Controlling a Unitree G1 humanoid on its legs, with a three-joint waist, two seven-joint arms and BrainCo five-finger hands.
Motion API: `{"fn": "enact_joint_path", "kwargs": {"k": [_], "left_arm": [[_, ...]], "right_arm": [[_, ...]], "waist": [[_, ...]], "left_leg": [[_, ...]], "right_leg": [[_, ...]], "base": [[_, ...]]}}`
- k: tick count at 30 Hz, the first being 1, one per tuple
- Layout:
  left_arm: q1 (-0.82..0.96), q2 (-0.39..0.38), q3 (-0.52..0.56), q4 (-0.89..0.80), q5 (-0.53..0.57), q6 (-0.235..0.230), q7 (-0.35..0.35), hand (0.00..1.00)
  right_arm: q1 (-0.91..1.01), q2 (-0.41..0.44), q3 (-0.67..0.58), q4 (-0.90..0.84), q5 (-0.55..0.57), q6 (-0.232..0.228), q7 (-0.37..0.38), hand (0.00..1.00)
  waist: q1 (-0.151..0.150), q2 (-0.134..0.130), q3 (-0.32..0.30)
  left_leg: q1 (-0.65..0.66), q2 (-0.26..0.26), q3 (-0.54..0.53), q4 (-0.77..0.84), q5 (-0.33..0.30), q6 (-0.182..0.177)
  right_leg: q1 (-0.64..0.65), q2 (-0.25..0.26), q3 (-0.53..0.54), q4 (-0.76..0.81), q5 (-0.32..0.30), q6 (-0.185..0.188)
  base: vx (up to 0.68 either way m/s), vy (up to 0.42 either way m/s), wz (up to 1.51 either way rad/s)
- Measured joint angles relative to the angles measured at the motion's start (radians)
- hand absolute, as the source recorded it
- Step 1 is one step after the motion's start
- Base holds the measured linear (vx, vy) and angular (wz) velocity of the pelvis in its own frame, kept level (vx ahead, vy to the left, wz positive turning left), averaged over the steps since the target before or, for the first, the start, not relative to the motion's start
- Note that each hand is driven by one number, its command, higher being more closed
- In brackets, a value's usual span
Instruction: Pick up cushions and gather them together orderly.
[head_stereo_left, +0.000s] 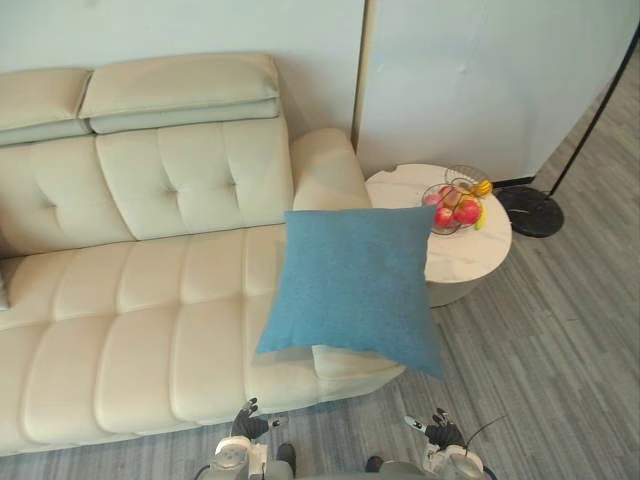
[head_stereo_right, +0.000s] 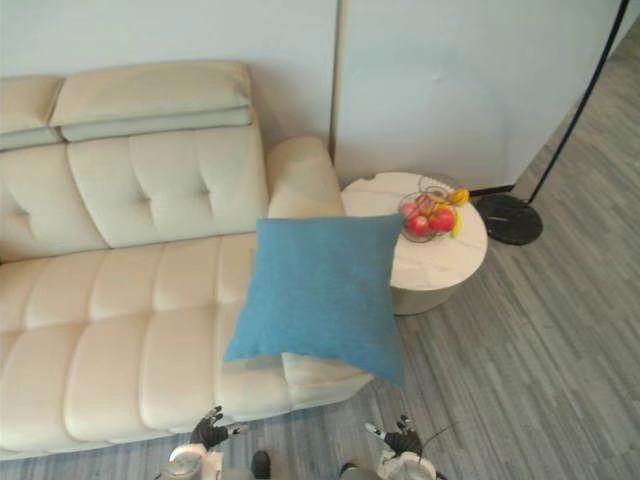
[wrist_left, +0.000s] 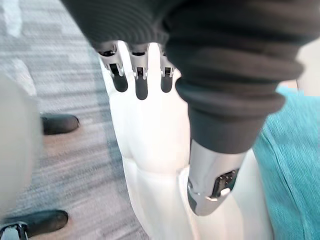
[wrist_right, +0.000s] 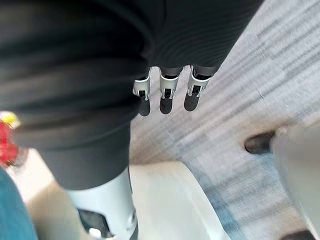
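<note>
One blue cushion (head_stereo_left: 350, 285) was recorded at the right end of the cream sofa (head_stereo_left: 130, 300). It lay tilted across the armrest and part of the seat, and its lower right corner hung past the armrest's outer side. In the eye views its upper right corner overlapped the rim of the round white table (head_stereo_left: 470, 262) beside the sofa. Whether the two touched could not be determined.

The left hand (head_stereo_left: 247, 422) was low in front of the sofa, over the grey wood floor (head_stereo_left: 540, 360). In its own wrist view its fingers (wrist_left: 141, 82) were straight and released, with the thumb (wrist_left: 212, 185) apart from them, grasping nothing. They pointed along the sofa's front. The cushion (wrist_left: 295, 165) showed off to the thumb side, clear of every fingertip.

The right hand (head_stereo_left: 437, 432) was also low, over the floor just below the cushion's hanging corner. Its fingers (wrist_right: 167, 97) were relaxed and released, holding nothing, with floor beyond them. The cushion (wrist_right: 12, 210) showed at the edge of that wrist view, apart from the fingers.

In the eye views the cushion lay ahead of both hands and between them, touched by neither.

On the table stood a wire bowl of fruit (head_stereo_left: 455, 208). A black lamp base (head_stereo_left: 533, 212) rested on the floor just beyond the table.
</note>
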Motion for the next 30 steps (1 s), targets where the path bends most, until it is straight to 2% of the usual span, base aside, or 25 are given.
{"fn": "enact_joint_path", "kwargs": {"k": [5, 8, 10, 14, 20, 24, 30], "left_arm": [[0.0, 0.041, 0.062, -0.083, -0.021, -0.003, 0.023, 0.0], [0.005, 0.073, 0.097, -0.141, -0.034, -0.011, 0.037, 0.0], [0.005, 0.086, 0.127, -0.183, -0.041, -0.017, 0.041, 0.0], [0.009, 0.088, 0.138, -0.21, -0.043, -0.021, 0.041, 0.0], [0.012, 0.097, 0.154, -0.313, -0.062, -0.025, 0.043, 0.0], [0.009, 0.102, 0.152, -0.352, -0.065, -0.029, 0.043, 0.0], [-0.052, 0.104, 0.108, -0.4, -0.08, -0.033, 0.057, 0.0]], "right_arm": [[0.077, -0.05, -0.012, -0.202, -0.003, -0.015, -0.014, 0.0], [0.109, -0.074, -0.05, -0.328, -0.046, -0.026, -0.013, 0.0], [0.13, -0.089, -0.072, -0.451, -0.077, -0.029, -0.014, 0.0], [0.137, -0.105, -0.089, -0.577, -0.091, -0.038, -0.013, 0.0], [0.139, -0.114, -0.079, -0.673, -0.116, -0.045, -0.005, 0.0], [0.126, -0.144, -0.037, -0.673, -0.115, -0.046, 0.009, 0.0], [-0.014, -0.153, 0.034, -0.664, -0.106, -0.046, 0.011, 0.0]], "waist": [[-0.01, -0.001, 0.0], [-0.012, -0.001, 0.0], [-0.015, -0.002, -0.001], [-0.021, -0.001, -0.002], [-0.021, 0.001, -0.008], [-0.02, 0.006, -0.019], [-0.021, 0.006, -0.019]], "left_leg": [[0.01, -0.005, 0.013, -0.002, 0.004, 0.005], [0.01, -0.009, 0.019, -0.023, 0.024, 0.01], [0.013, -0.013, 0.02, -0.066, 0.051, 0.013], [0.015, -0.013, 0.022, -0.118, 0.097, 0.016], [-0.005, -0.016, 0.027, -0.124, 0.094, 0.014], [-0.012, -0.023, 0.028, -0.124, 0.092, 0.015], [-0.038, -0.035, 0.01, -0.118, 0.101, 0.025]], "right_leg": [[0.021, -0.004, 0.005, -0.036, 0.03, 0.002], [0.019, -0.006, 0.005, -0.054, 0.043, 0.003], [0.008, -0.007, 0.004, -0.062, 0.043, 0.003], [-0.015, -0.005, 0.001, -0.06, 0.049, -0.003], [-0.023, -0.003, 0.005, -0.092, 0.063, 0.008], [-0.019, -0.007, 0.005, -0.113, 0.076, 0.019], [-0.018, -0.014, -0.023, -0.141, 0.091, 0.011]], "base": [[0.01, 0.037, -0.05], [-0.06, 0.02, -0.01], [-0.11, -0.004, 0.01], [-0.14, -0.014, 0.02], [-0.09, 0.01, -0.02], [0.01, 0.009, 0.0], [0.09, 0.004, 0.12]]}}
